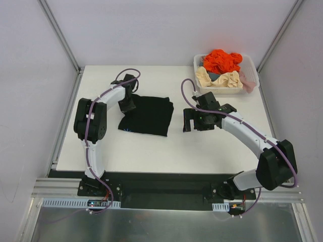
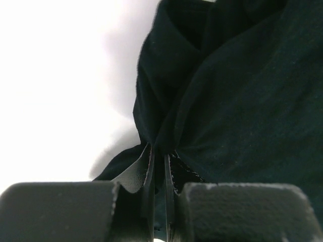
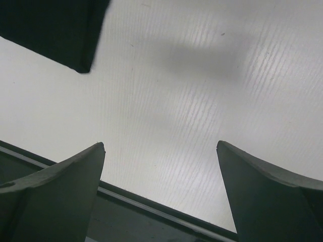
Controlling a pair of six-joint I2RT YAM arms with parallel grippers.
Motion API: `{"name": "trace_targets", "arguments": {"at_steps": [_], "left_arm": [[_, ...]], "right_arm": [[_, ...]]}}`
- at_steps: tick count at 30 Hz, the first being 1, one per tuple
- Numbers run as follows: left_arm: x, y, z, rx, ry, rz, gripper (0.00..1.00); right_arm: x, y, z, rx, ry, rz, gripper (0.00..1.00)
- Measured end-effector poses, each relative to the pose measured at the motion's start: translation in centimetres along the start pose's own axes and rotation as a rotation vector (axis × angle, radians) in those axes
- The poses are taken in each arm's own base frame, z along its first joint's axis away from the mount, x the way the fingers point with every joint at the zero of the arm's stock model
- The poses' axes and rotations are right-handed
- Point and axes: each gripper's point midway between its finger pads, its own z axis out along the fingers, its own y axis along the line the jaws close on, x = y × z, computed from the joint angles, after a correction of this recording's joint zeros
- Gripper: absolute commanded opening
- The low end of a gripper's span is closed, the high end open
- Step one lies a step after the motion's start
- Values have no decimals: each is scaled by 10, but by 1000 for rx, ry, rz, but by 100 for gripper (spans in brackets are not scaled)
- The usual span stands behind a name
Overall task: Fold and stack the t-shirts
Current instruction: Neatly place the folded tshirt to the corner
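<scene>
A black t-shirt (image 1: 147,115) lies partly folded on the white table, left of centre. My left gripper (image 1: 126,105) is at its left edge, shut on a pinch of the black fabric; in the left wrist view the cloth (image 2: 227,101) bunches up from between the closed fingers (image 2: 144,174). My right gripper (image 1: 187,121) is open and empty, hovering over bare table just right of the shirt. In the right wrist view a corner of the shirt (image 3: 55,30) shows at the top left, apart from the fingers (image 3: 65,176).
A white bin (image 1: 227,89) at the back right holds crumpled orange (image 1: 222,60), cream (image 1: 218,78) and pink (image 1: 247,80) garments. The table's dark front edge (image 3: 151,212) shows low in the right wrist view. Grey walls enclose the table on three sides.
</scene>
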Motion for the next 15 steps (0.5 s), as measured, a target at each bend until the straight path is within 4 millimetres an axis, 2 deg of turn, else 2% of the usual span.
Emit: {"name": "trace_targets", "arguments": {"at_steps": [4, 11, 15], "left_arm": [[-45, 33, 9, -95, -57, -26, 0], [-141, 76, 35, -170, -161, -79, 0], [-177, 103, 48, -201, -200, -126, 0]], "right_arm": [[-4, -2, 7, 9, 16, -4, 97], [-17, -9, 13, 22, 16, 10, 97], [-23, -16, 12, 31, 6, 26, 97]]}}
